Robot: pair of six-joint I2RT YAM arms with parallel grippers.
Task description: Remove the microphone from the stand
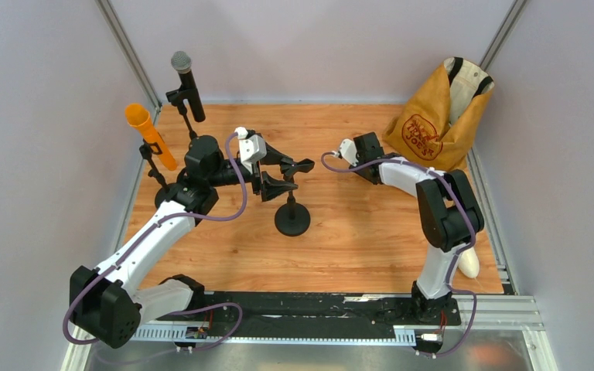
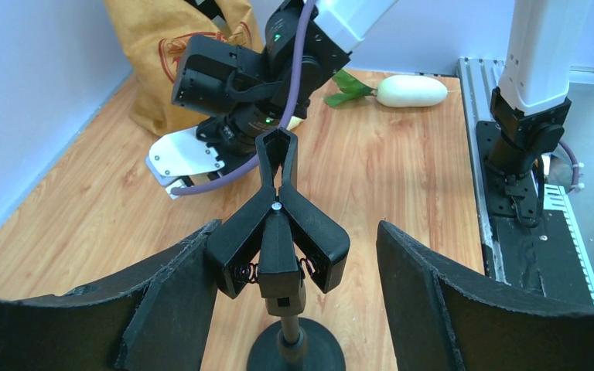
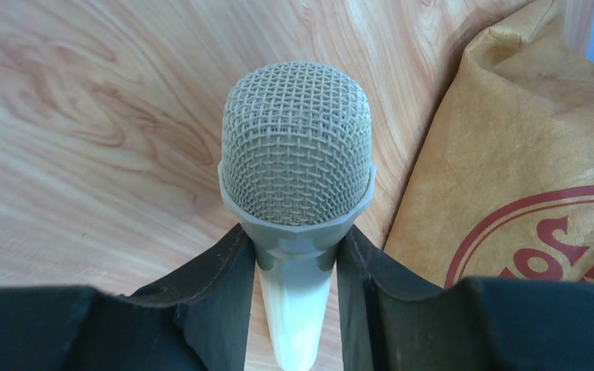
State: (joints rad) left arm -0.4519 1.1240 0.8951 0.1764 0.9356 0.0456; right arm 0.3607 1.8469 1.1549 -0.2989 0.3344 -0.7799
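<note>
A microphone (image 3: 297, 147) with a grey mesh head and a white body fills the right wrist view. My right gripper (image 3: 294, 259) is shut on its neck, low over the wooden floor beside the brown bag. In the top view the right gripper (image 1: 362, 164) points down and hides the microphone. The black stand (image 1: 291, 219) is at the table's middle, and its spring clip (image 2: 277, 232) is empty. My left gripper (image 2: 298, 228) is open, one finger on each side of the clip without touching it. It also shows in the top view (image 1: 295, 176).
An orange microphone (image 1: 144, 128) and a black microphone (image 1: 186, 81) sit in stands at the far left. A brown paper bag (image 1: 431, 127) stands at the far right. A white radish (image 2: 410, 90) lies by the right arm's base (image 1: 433, 297).
</note>
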